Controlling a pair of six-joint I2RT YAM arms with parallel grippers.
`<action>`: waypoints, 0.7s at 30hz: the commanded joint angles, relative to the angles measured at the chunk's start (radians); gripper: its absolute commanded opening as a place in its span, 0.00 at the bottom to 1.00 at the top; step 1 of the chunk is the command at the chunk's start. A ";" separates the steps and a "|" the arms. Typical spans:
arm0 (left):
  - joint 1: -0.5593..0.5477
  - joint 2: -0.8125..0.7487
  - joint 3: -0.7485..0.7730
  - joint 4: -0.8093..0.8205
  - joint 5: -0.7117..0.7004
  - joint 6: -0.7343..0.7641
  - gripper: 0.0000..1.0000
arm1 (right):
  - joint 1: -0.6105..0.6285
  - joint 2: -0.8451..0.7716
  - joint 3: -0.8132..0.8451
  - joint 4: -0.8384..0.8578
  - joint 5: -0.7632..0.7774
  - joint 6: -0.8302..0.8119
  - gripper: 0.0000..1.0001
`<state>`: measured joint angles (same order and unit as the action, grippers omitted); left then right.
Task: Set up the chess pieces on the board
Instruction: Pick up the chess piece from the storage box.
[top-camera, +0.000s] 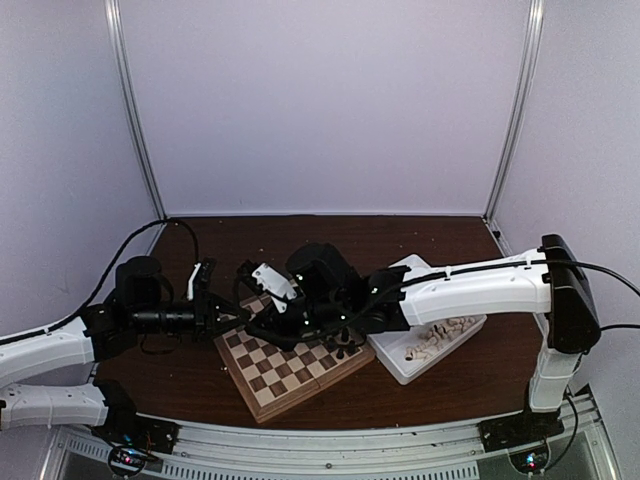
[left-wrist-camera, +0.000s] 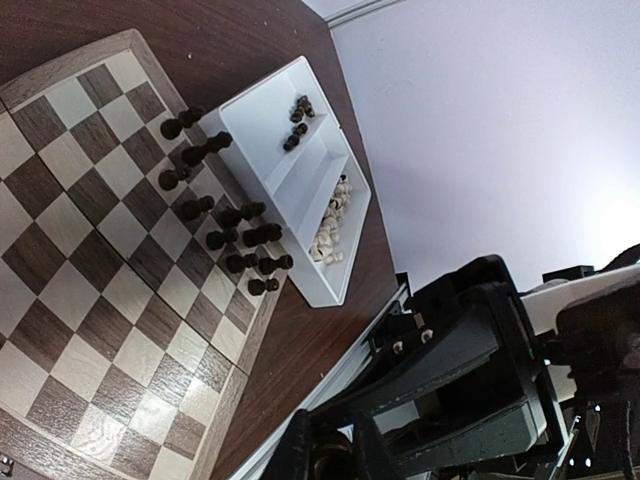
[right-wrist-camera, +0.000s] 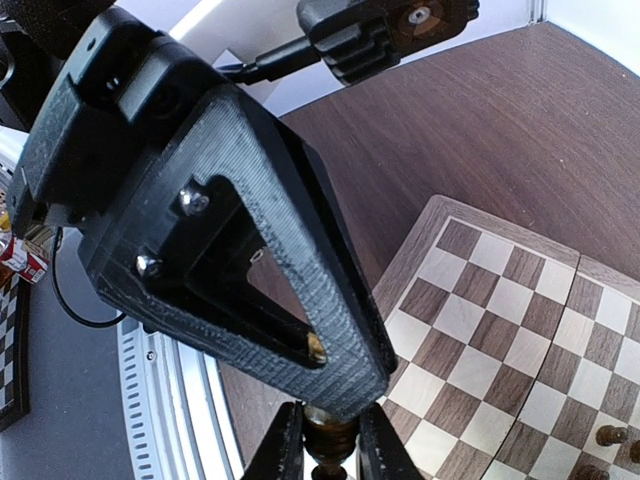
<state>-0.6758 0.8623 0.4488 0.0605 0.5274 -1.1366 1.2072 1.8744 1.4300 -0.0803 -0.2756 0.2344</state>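
Passing a small brown turned wooden chess piece (right-wrist-camera: 328, 432) from one arm to the other appears to be the step in hand. The piece is held in the air near the left edge of the square wooden chessboard with tan and dark brown checks (top-camera: 290, 375), not on any square. The right gripper (right-wrist-camera: 330, 465) is clamped narrowly on it. The left gripper (left-wrist-camera: 333, 455) is set slightly tighter around what seems to be the same piece, though that hold is only partly seen at the bottom of the left wrist view. Roughly two rows of dark chess pieces (left-wrist-camera: 225, 215) are stood along the board edge beside the white two-compartment plastic tray (left-wrist-camera: 262, 150), in which pale cream pieces (left-wrist-camera: 330, 228) and a few dark ones lie.

For a clean transfer, the receiving grip should be judged firm before the giving jaws are opened, and the release should be made slowly so that the piece is not flicked. The piece should be kept upright, ready to be set on its base. The giving arm is best drawn straight back, clear of the standing rows, which could easily be toppled.
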 joint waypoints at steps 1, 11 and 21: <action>0.001 -0.002 -0.007 0.042 0.005 0.005 0.12 | 0.009 0.005 0.026 -0.004 -0.001 -0.010 0.18; 0.001 -0.015 -0.006 0.019 -0.013 0.005 0.08 | 0.011 -0.018 0.008 0.002 0.033 -0.010 0.43; 0.002 -0.035 -0.028 0.074 -0.031 -0.053 0.07 | 0.011 -0.127 -0.135 0.117 0.099 0.029 0.57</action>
<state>-0.6758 0.8402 0.4328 0.0601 0.5121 -1.1526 1.2129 1.8366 1.3643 -0.0463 -0.2272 0.2367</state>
